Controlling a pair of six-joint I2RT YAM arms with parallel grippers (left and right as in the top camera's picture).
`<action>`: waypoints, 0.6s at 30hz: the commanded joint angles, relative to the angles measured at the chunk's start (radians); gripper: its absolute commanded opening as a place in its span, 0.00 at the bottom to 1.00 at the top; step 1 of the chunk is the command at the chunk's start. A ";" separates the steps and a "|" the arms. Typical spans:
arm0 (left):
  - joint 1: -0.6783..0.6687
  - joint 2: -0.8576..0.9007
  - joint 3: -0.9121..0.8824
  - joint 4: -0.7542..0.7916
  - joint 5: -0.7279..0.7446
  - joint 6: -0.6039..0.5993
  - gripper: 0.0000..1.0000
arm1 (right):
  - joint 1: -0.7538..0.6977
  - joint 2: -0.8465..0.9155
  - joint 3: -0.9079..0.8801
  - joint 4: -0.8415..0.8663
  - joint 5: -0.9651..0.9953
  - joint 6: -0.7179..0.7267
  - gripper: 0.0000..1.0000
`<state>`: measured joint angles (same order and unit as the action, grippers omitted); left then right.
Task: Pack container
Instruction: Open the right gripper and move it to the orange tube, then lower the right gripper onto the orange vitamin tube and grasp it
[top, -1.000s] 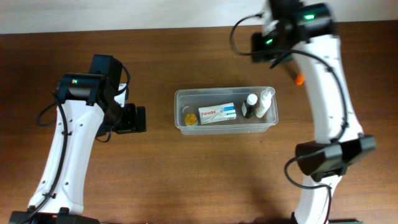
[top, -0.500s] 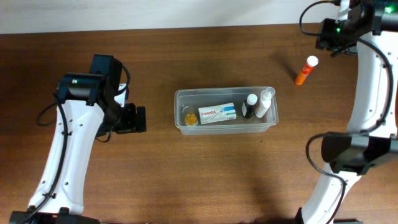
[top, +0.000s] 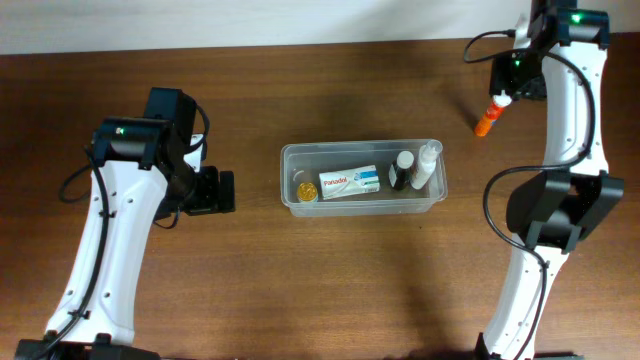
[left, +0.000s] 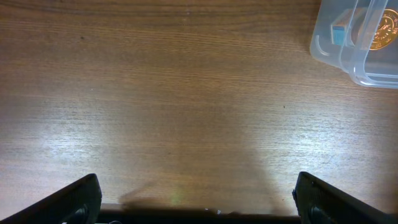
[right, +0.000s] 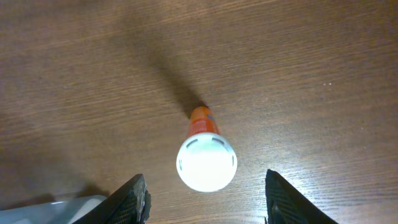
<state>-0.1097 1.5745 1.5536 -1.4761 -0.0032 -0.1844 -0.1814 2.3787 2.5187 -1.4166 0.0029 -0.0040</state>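
The clear plastic container (top: 360, 148) sits mid-table and holds a white medicine box (top: 349, 182), a small yellow item (top: 305, 191), a dark bottle (top: 400, 171) and a white spray bottle (top: 429, 164). An orange bottle with a white cap (top: 486, 121) stands on the table to its back right. My right gripper (top: 512, 82) hovers over that bottle, open. In the right wrist view the bottle's cap (right: 206, 163) sits between and just ahead of the open fingers (right: 208, 205), apart from them. My left gripper (top: 225, 191) is open and empty, left of the container.
The left wrist view shows bare wood, my open fingers (left: 198, 205) and the container's corner (left: 323, 46) at top right. A corner of the container (right: 74, 205) shows at the bottom left of the right wrist view. The table's back edge lies just beyond the right gripper.
My right arm swung from above the container's right end out to the back right, then came back over the orange bottle. The left arm has not moved.
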 joint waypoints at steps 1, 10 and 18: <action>0.001 -0.013 -0.003 0.000 0.008 -0.012 0.99 | 0.005 0.024 -0.004 0.008 0.004 -0.023 0.54; 0.001 -0.013 -0.003 0.000 0.008 -0.012 0.99 | 0.005 0.076 -0.005 0.023 -0.029 -0.023 0.53; 0.001 -0.014 -0.003 0.000 0.008 -0.012 0.99 | 0.005 0.086 -0.006 0.027 -0.029 -0.023 0.48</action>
<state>-0.1097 1.5745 1.5536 -1.4761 -0.0032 -0.1841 -0.1814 2.4538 2.5187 -1.3949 -0.0196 -0.0257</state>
